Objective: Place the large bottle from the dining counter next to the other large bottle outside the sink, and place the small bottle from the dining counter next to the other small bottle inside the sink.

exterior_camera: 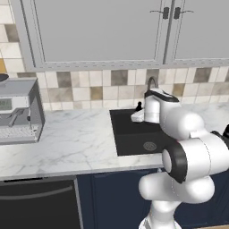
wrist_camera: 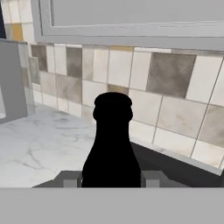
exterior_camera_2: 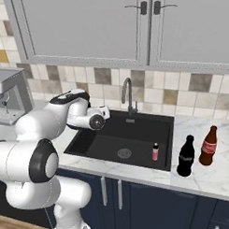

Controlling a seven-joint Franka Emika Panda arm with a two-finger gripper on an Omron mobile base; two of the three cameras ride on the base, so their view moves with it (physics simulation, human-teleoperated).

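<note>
Other small bottle (exterior_camera_2: 155, 152) in sink (exterior_camera_2: 96, 146) — two large bottles (exterior_camera_2: 185, 156) beside it

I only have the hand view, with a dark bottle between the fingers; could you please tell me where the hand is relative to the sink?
Observer: The gripper, shut on the small bottle, hangs over the back left part of the sink, near the tap.
Operator: Is the pink bottle in there?
Observer: Yes, the other small bottle stands by the basin's right wall.
Operator: And the large ones?
Observer: The large bottle and the other large bottle stand side by side on the counter, right of the sink.
</note>
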